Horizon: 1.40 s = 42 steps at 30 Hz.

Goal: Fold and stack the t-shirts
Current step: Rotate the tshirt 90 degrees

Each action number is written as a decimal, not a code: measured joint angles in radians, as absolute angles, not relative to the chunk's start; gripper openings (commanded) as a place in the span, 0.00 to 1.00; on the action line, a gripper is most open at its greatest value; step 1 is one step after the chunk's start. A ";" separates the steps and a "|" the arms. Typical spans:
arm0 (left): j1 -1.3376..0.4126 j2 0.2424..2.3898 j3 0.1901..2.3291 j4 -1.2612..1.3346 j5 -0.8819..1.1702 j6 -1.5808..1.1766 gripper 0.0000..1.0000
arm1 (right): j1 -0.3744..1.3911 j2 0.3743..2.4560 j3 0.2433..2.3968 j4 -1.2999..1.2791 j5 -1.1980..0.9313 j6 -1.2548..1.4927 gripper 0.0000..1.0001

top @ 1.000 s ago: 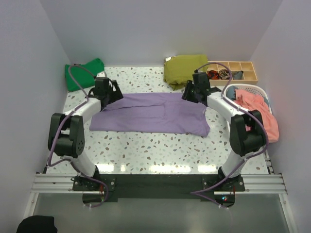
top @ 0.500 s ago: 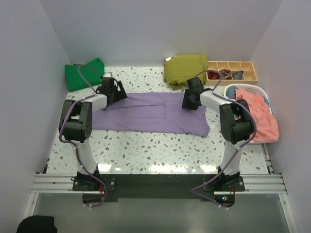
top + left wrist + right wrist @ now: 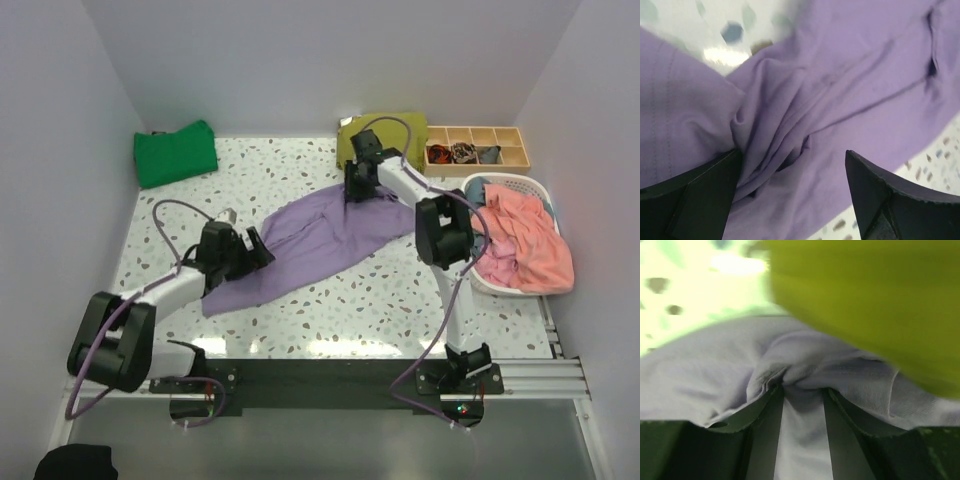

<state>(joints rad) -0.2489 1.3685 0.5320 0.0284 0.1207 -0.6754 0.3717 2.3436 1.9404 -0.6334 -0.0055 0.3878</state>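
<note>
Speckled table (image 3: 330,300), white walls: the right gripper (image 3: 802,395) presses, part open, on a bunched fold at the far end of the lavender t-shirt (image 3: 310,235), just beside a folded olive garment (image 3: 395,135). The left gripper (image 3: 792,155) stands wide over the shirt's near-left end, clamping nothing. That shirt lies rumpled and diagonal, not yet folded. The green t-shirt (image 3: 175,152) sits folded far-left, unstacked. Most of the task seems left.

The purple shirt (image 3: 320,232) is lying slantwise across the middle of the table (image 3: 330,312). The left arm (image 3: 165,290) is barring the front-left, and the right arm (image 3: 443,232) is barring the right side. Olive cloth (image 3: 390,135), a tray (image 3: 500,150) and a basket (image 3: 522,181) are crowding the back-right. A green shirt (image 3: 175,153) is filling the back-left corner. Bare table is lying open along the front centre and between the two shirts.
</note>
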 measured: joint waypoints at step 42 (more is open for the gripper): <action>-0.313 1.623 1.244 -0.177 0.247 -0.537 0.86 | 0.472 1.764 1.676 -0.253 -0.152 0.275 0.56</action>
